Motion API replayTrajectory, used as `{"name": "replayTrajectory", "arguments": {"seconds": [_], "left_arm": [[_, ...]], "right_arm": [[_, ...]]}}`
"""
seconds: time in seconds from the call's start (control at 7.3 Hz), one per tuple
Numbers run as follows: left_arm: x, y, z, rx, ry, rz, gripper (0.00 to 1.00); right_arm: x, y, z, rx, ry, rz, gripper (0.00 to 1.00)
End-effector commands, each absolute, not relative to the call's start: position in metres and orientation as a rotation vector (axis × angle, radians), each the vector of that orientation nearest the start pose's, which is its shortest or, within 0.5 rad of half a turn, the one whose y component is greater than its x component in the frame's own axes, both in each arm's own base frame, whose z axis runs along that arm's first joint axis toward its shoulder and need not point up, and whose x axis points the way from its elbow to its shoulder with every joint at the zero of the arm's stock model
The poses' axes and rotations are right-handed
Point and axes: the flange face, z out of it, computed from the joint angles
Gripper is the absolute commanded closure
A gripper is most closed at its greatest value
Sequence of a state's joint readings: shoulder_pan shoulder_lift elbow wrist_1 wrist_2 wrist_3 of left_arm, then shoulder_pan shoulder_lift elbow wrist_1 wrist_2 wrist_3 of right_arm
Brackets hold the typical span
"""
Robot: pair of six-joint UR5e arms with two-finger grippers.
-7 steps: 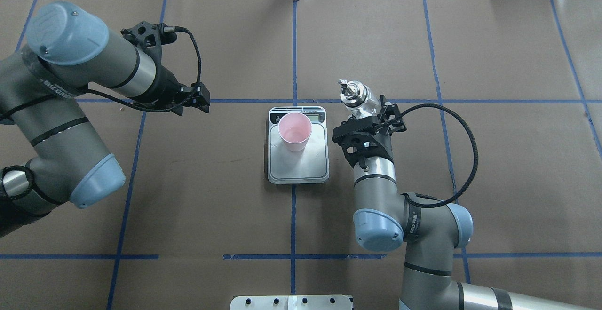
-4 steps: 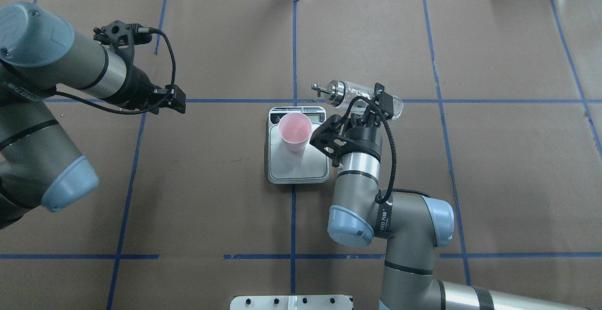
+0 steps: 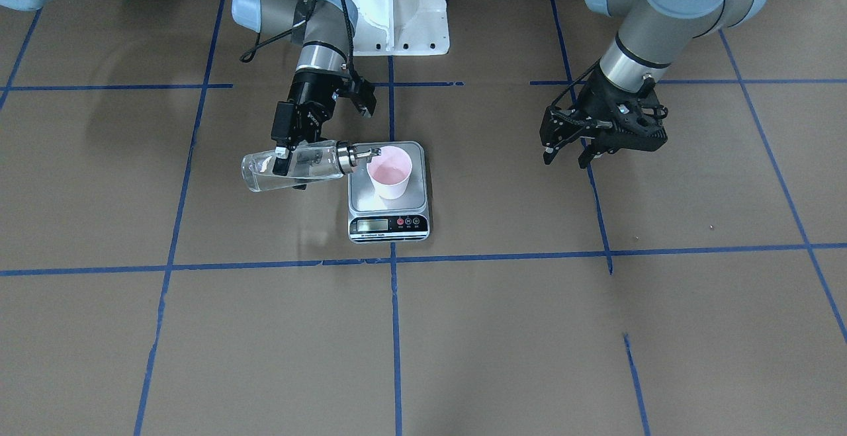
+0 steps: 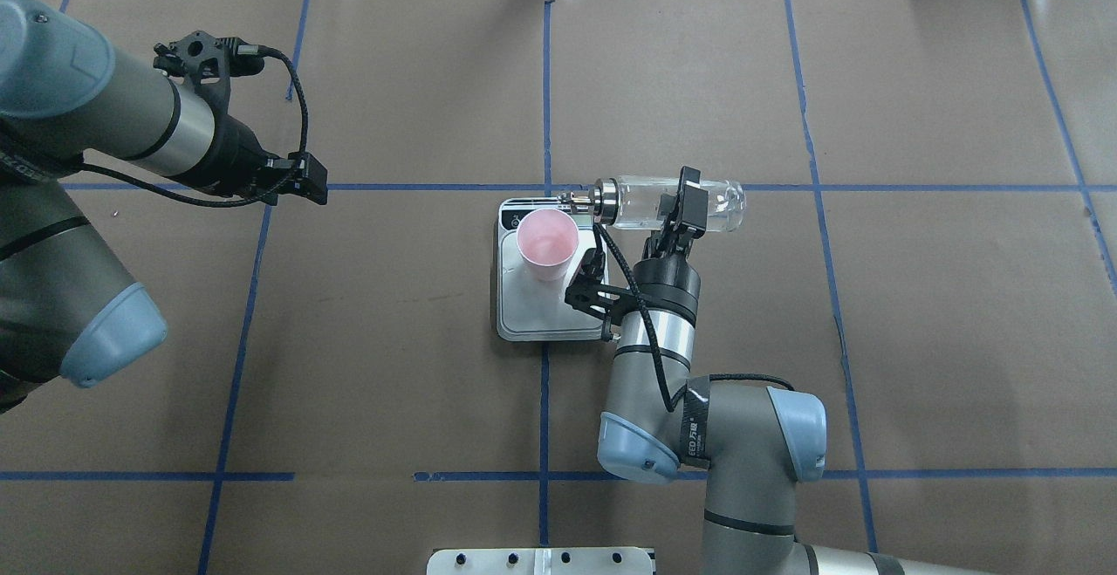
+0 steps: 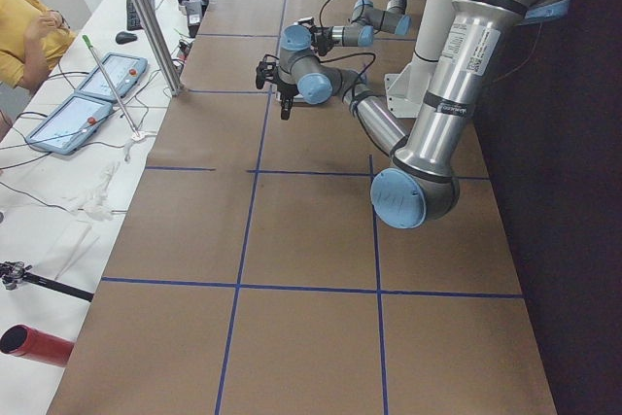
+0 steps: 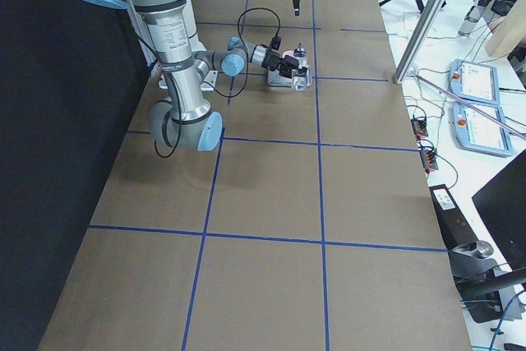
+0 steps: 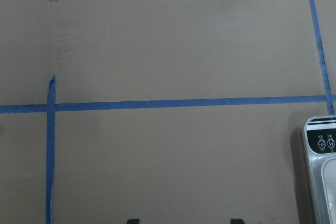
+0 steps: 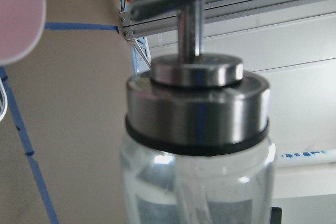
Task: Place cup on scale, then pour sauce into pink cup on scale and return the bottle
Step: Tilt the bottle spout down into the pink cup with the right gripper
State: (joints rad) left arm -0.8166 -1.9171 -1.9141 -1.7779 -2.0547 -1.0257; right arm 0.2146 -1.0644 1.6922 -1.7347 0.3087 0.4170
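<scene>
The pink cup (image 4: 546, 243) (image 3: 389, 173) stands on the scale (image 4: 541, 311) (image 3: 360, 192), toward its display end. My right gripper (image 4: 685, 204) (image 3: 286, 158) is shut on the clear glass bottle (image 4: 646, 204) (image 3: 301, 166). The bottle lies nearly level, with its metal spout (image 3: 367, 153) at the cup's rim. The sauce is colourless and I cannot make out a stream. In the right wrist view the bottle's metal cap (image 8: 197, 108) fills the frame, with the cup (image 8: 18, 14) at upper left. My left gripper (image 3: 564, 158) (image 4: 310, 182) hangs open and empty, well off to the scale's side.
Blue tape lines grid the brown table cover. The white robot base (image 3: 397, 6) sits behind the scale, and a metal plate (image 4: 541, 562) lies at the near edge. A person in yellow (image 5: 19, 36) sits at a side bench with tablets and cables.
My right arm has tipped the bottle from near upright to level, bringing the spout to the cup's rim. My left arm has drawn back leftward.
</scene>
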Motion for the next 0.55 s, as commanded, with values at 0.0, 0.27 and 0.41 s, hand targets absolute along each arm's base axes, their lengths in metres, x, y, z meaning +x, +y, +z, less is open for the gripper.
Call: {"name": "replayTrajectory", "arguments": {"seconds": [0.0,0.27,0.41], "left_arm": [[0.3314,-0.4806,0.2897,0.203,0.965,-0.032,0.33],[0.3312,-0.4802,0.2891,0.204,0.966,-0.031,0.32],[0.3315,-0.4806,0.2899,0.202,0.964,-0.032,0.32]], "right_arm": [[-0.5626,-0.3565,0.2854,1.215,0.601,-0.614,1.0],[-0.5598,-0.3577,0.2789,1.201,0.708,-0.708,1.0],[-0.558,-0.3578,0.2757,1.183,0.794,-0.784,1.0]]}}
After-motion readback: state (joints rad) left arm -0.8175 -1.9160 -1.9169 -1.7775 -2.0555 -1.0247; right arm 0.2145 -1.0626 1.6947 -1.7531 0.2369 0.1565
